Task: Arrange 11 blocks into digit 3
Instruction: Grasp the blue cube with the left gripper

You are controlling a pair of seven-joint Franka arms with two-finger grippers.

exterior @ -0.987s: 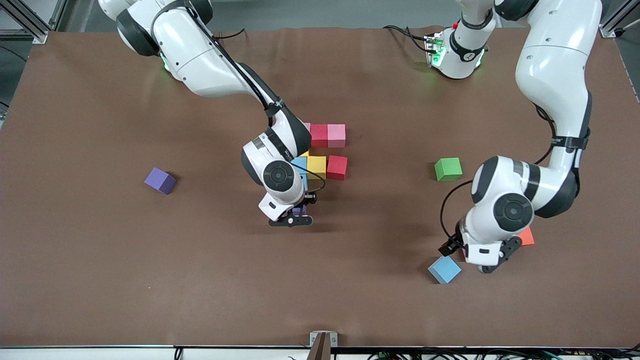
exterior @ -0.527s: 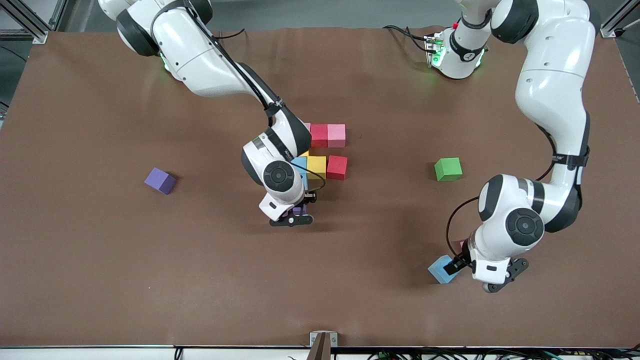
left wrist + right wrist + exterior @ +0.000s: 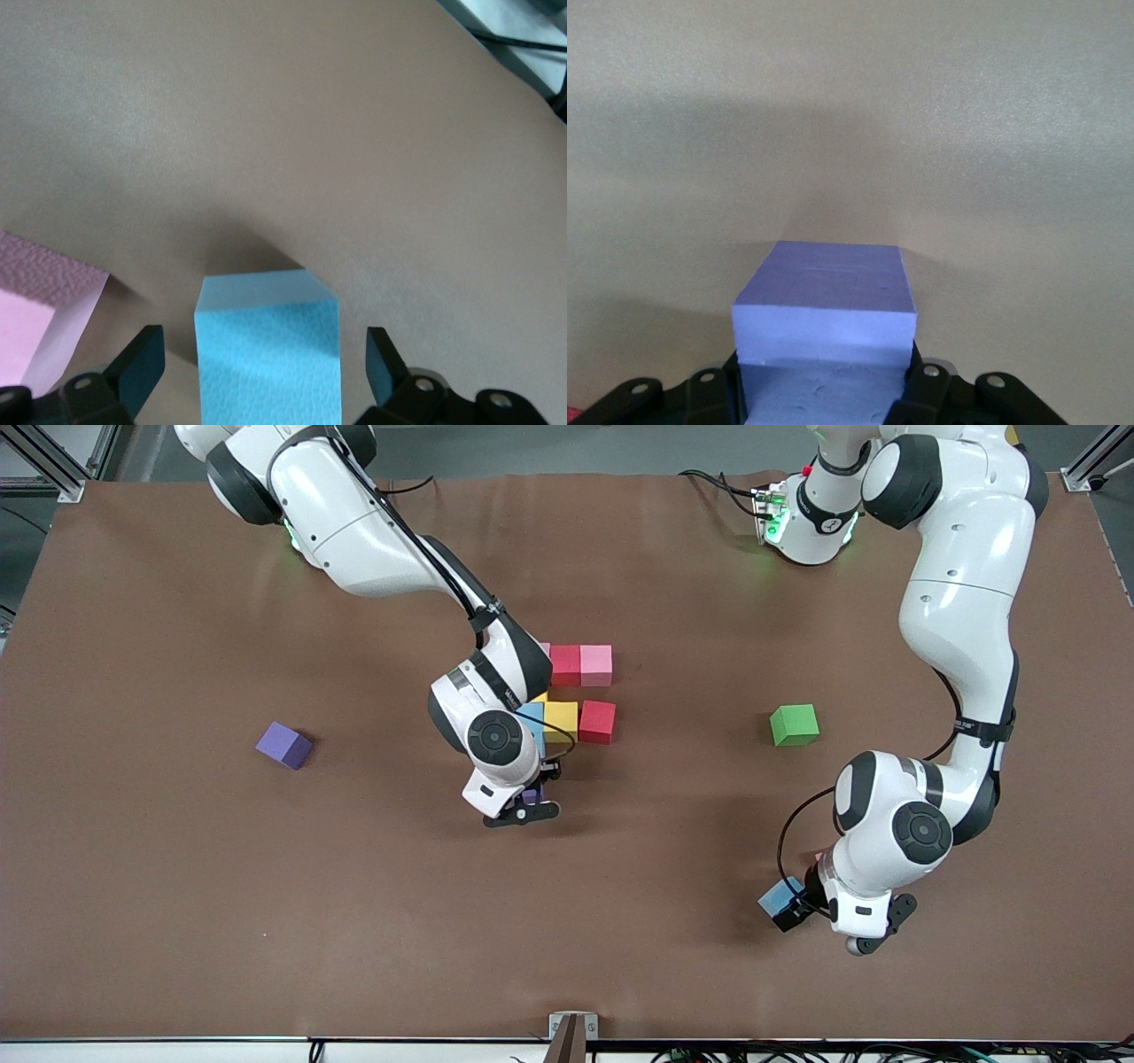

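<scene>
My right gripper is shut on a purple cube, low over the table just nearer the camera than the block cluster; the right wrist view shows the cube clamped between the fingers. The cluster has a red block and a pink block in one row, and light blue, yellow and red in a second row. My left gripper is open around a light blue block, with a gap at each finger beside the block.
A second purple cube lies toward the right arm's end of the table. A green block lies farther from the camera than my left gripper. A pink block lies beside the light blue one.
My left gripper has swung over the light blue block and come down around it, covering the orange cube. My right gripper with the purple cube has barely shifted.
</scene>
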